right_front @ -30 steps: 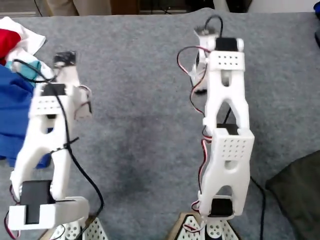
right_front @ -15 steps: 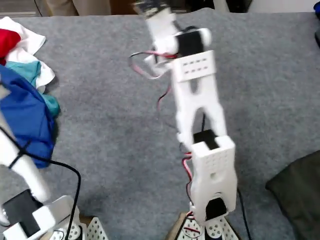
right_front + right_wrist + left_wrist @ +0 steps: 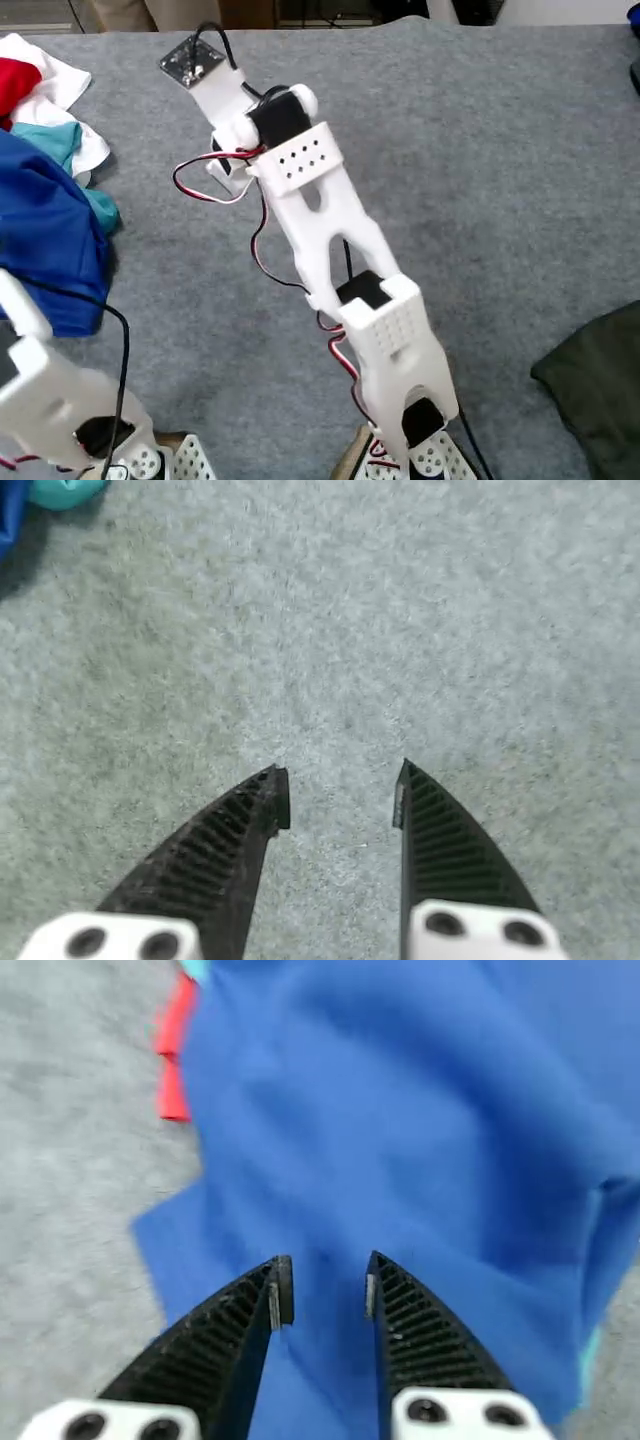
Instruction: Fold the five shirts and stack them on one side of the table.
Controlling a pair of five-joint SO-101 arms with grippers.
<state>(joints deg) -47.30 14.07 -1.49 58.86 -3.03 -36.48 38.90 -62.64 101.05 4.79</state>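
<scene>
A crumpled blue shirt (image 3: 45,235) lies at the table's left edge, with a teal shirt (image 3: 75,150) and a red and white bundle (image 3: 25,75) behind it. In the left wrist view my left gripper (image 3: 320,1290) hangs open just above the blue shirt (image 3: 420,1130), with nothing between its fingers. A red strip (image 3: 175,1055) shows beyond the blue cloth. My right gripper (image 3: 340,798) is open over the bare grey table (image 3: 400,610). The right arm (image 3: 320,220) stretches diagonally to the back left, close to the pile. A dark green shirt (image 3: 600,390) lies at the front right.
The left arm's white body (image 3: 50,400) sits low at the front left corner. Red and black cables (image 3: 215,190) hang beside the right arm. The grey felt table (image 3: 500,150) stretches across the middle and back right.
The right arm has swung from the table's middle over to the back left. The left arm has drawn back towards the front left, so its gripper is now over the blue shirt.
</scene>
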